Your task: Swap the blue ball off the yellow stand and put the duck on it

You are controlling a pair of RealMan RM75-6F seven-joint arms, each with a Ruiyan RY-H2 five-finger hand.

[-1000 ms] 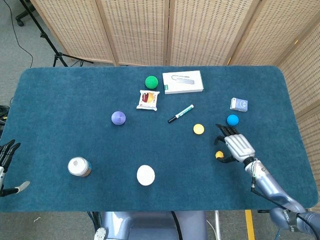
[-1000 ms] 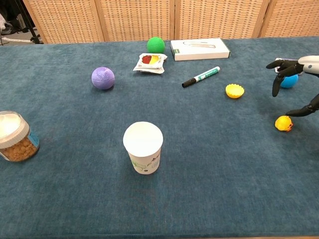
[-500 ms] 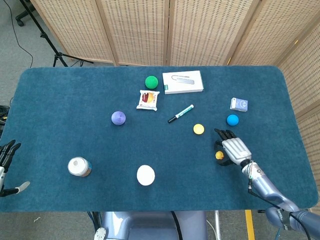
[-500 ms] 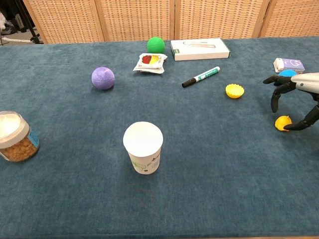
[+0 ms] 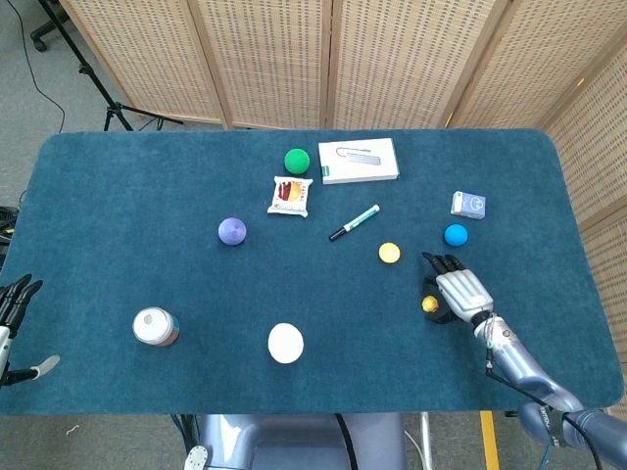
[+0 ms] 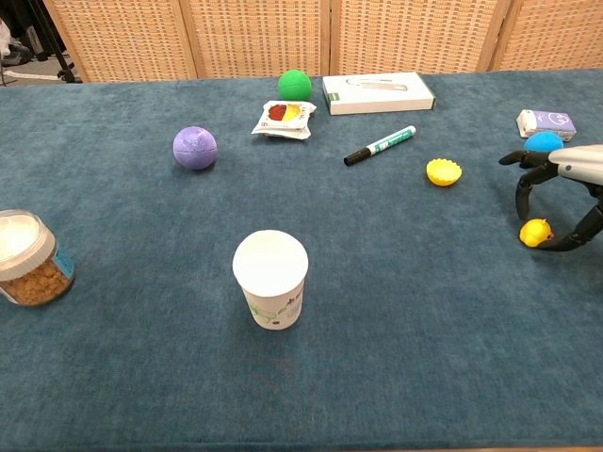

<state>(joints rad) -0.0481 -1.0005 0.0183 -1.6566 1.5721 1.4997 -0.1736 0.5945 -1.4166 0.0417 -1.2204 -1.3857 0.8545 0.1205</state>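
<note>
The small yellow duck point(image 5: 428, 305) point(image 6: 535, 232) sits on the blue cloth at the right. My right hand point(image 5: 457, 291) point(image 6: 568, 184) arches over it, with fingers on one side and thumb on the other, and holds nothing. The yellow stand point(image 5: 390, 253) point(image 6: 443, 171) lies bare to the left of the hand. The blue ball point(image 5: 456, 235) point(image 6: 544, 141) rests on the cloth just beyond the hand. My left hand point(image 5: 14, 300) hangs off the table's left edge with its fingers spread and nothing in them.
A marker point(image 5: 354, 222), snack packet point(image 5: 290, 195), green ball point(image 5: 297, 161) and white box point(image 5: 359, 161) lie at the back. A purple ball point(image 5: 232, 231), jar point(image 5: 156, 326) and white cup point(image 5: 285, 343) stand to the left. A small blue-white box point(image 5: 468, 205) is behind the blue ball.
My right hand has drawn back from beside the blue ball and lowered over the duck, its fingers curving around it. The left hand has not moved.
</note>
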